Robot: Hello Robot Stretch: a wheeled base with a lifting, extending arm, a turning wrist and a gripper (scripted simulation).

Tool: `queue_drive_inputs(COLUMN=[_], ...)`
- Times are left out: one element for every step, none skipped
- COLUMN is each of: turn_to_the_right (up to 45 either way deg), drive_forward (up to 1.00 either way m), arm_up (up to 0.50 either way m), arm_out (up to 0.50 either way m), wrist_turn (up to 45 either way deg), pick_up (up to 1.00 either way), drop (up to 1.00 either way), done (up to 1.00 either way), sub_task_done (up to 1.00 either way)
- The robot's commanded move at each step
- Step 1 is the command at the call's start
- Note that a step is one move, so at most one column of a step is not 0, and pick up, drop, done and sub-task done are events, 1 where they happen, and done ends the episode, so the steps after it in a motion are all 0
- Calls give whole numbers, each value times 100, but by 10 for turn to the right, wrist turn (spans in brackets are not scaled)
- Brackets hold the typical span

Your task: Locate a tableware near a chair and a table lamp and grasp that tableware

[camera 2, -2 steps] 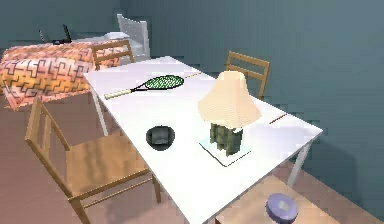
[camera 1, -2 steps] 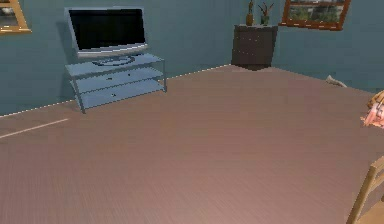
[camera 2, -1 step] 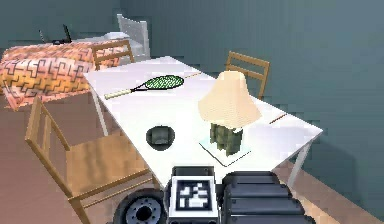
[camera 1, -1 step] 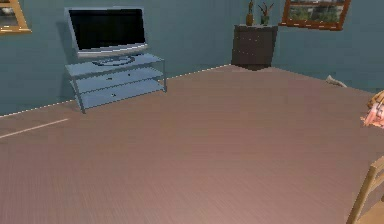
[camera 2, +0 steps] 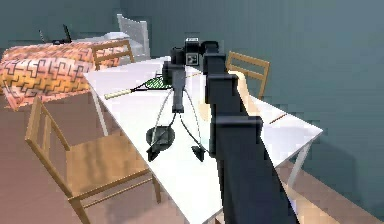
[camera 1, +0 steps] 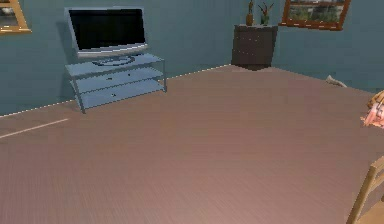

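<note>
No piece on the white table (camera 2: 130,112) can be named as tableware with certainty. The nearest candidate is a thin pale strip (camera 2: 115,92), lying flat toward the table's far left part, just beside a racket-shaped thing (camera 2: 150,85) with a dark frame and green netting. Its form is too small to tell further.

The dark arm (camera 2: 235,140) rises over the table from the arm side view's bottom edge. The gripper (camera 2: 178,150) hangs above the tabletop near its middle, its 2 thin fingers pointing down. A dark round thing lies on the tabletop behind the left tip, but the gripper holds nothing. The jaws are open.

3 wooden chairs stand at the table: 1 at the near left (camera 2: 80,155), 1 at the far left (camera 2: 112,52) and 1 at the far right (camera 2: 248,70). A white headboard (camera 2: 132,35) stands beyond, against the teal wall. A bed (camera 2: 45,70) with an orange patterned cover lies at the left.

In the forward view, brown floor (camera 1: 200,140) stretches to a teal wall. A television (camera 1: 106,30) sits on a pale stand (camera 1: 115,78). A dark dresser (camera 1: 254,45) stands in the corner, a framed picture (camera 1: 315,12) hanging to its right.
</note>
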Motion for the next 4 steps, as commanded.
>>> queue_drive_inputs(turn_to_the_right=[0, 0, 0, 0], drive_forward=[0, 0, 0, 0], arm_up=[0, 0, 0, 0], arm_out=[0, 0, 0, 0], wrist_turn=[450, 450, 450, 120], pick_up=[0, 0, 0, 0], drop=[0, 0, 0, 0], done=[0, 0, 0, 0], sub_task_done=[0, 0, 0, 0])
